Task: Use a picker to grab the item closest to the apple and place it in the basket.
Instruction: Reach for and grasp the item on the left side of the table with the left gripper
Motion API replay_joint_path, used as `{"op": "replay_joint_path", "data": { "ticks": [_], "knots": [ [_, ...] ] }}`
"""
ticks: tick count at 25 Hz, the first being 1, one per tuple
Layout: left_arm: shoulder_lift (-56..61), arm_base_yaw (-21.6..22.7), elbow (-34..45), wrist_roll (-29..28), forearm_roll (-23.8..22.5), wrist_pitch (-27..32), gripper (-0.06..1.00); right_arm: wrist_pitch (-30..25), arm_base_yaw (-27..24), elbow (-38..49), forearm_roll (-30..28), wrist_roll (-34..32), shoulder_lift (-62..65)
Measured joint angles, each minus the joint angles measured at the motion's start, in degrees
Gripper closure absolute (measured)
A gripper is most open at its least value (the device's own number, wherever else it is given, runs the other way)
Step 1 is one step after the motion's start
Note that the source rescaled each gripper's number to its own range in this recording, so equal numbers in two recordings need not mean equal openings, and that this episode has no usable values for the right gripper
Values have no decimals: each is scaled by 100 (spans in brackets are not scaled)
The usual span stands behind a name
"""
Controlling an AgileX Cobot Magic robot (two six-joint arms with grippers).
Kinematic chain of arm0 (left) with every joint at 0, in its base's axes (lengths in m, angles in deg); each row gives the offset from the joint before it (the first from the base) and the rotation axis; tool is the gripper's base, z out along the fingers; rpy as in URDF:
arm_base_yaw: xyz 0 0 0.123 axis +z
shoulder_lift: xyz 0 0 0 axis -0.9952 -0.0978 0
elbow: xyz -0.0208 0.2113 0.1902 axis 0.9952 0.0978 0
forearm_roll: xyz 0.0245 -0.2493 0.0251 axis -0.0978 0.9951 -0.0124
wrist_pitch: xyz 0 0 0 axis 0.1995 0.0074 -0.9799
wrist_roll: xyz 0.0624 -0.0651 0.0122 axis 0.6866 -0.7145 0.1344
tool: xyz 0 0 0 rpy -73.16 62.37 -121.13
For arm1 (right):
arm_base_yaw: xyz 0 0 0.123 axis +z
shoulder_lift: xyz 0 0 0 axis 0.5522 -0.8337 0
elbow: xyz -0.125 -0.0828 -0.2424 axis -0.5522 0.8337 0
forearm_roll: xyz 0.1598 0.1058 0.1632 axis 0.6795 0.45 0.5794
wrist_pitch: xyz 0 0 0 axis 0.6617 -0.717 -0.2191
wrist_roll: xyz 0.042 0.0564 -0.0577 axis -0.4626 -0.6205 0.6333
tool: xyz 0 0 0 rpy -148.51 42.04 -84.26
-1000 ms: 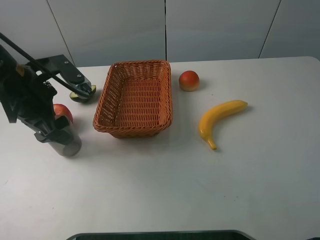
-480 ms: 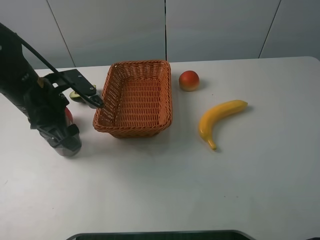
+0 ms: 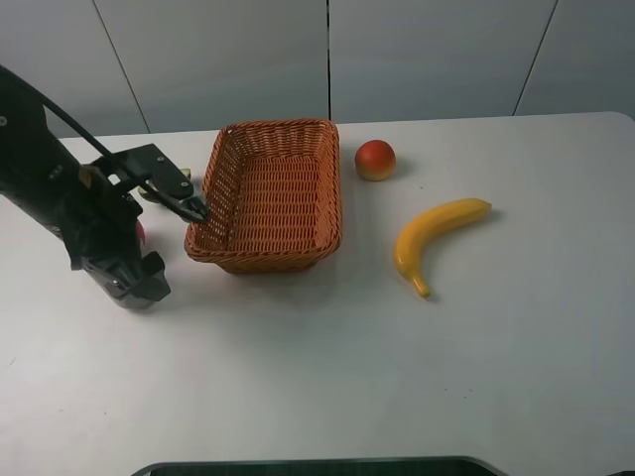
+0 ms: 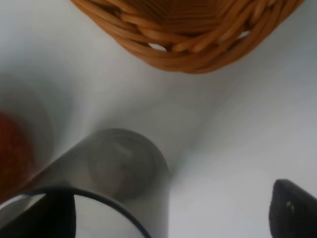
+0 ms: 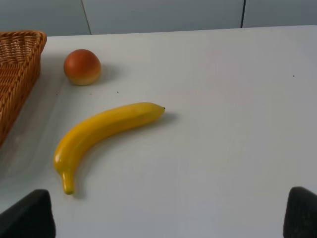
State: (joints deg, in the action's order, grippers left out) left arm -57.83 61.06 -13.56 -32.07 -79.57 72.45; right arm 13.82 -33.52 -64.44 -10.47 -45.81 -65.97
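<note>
- At the upper left of the overhead frame, the green item (image 3: 149,193) lies between apple (image 3: 139,234) and basket (image 3: 327,188), half hidden by the picker (image 3: 169,190).
- Left gripper (image 4: 171,210) and right gripper (image 5: 163,213): jaws spread, the right holding nothing.
- Risk: the picker tip, beside the wicker rim, looks empty. It may snag the rim or nudge the item away.

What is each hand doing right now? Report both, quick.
Left hand: grey cylinder between its fingers; whether it grips cannot be told.
Right hand: open, holding nothing.
</note>
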Motion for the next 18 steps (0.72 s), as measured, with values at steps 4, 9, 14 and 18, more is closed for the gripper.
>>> {"op": "replay_joint_path", "data": {
  "ticks": [4,9,14,18],
  "knots": [
    [0,0,70,0,0,-231,-6,0,0,0,0,0,0],
    [0,0,70,0,0,-274,-6,0,0,0,0,0,0],
    [0,0,70,0,0,-215,-6,0,0,0,0,0,0],
    [0,0,70,0,0,-215,-6,0,0,0,0,0,0]
  ]
}}
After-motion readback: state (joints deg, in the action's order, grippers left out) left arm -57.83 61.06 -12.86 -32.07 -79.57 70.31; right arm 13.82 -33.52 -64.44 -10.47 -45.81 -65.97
